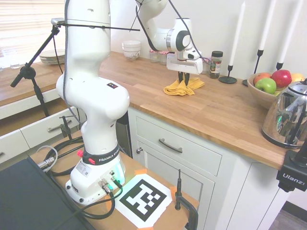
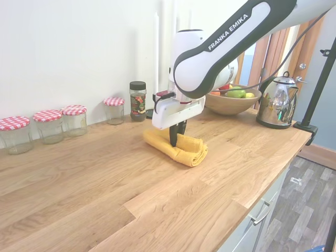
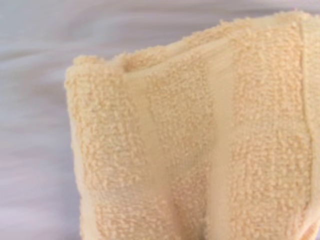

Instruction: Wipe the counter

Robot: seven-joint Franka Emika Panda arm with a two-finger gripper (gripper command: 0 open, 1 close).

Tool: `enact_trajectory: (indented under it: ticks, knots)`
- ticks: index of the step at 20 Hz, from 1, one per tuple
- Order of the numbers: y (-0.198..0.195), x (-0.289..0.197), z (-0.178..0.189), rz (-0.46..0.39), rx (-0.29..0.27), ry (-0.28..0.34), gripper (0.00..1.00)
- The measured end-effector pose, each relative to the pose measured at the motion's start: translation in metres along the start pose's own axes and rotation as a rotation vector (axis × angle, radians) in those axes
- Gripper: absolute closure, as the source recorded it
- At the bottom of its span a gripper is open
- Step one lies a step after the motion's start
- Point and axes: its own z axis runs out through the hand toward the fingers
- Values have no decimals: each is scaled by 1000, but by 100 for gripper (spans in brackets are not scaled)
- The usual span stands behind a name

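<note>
I see the gripper (image 2: 174,140) pointing straight down at mid-frame in the second exterior view, its dark fingers drawn close together and pinched on a folded yellow towel (image 2: 181,148). The towel lies bunched on the counter (image 2: 94,194), which fills the lower half of that frame. Behind it, 4 jars with checked lids (image 2: 75,120) line the wall at left, a spice jar (image 2: 138,101) beside them. A fruit bowl (image 2: 231,102) and kettle (image 2: 276,102) sit at upper right.
</note>
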Motion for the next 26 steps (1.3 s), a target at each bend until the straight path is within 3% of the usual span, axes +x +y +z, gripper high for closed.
enact_trajectory:
  ticks: [7,11,18,26]
  knots:
    - [-59,-112,-11,-140,-11,48,100]
    - [-70,-138,-13,-167,-12,64,100]
    - [-62,-122,-13,-110,-4,36,100]
    - [14,-14,-3,7,2,-13,100]
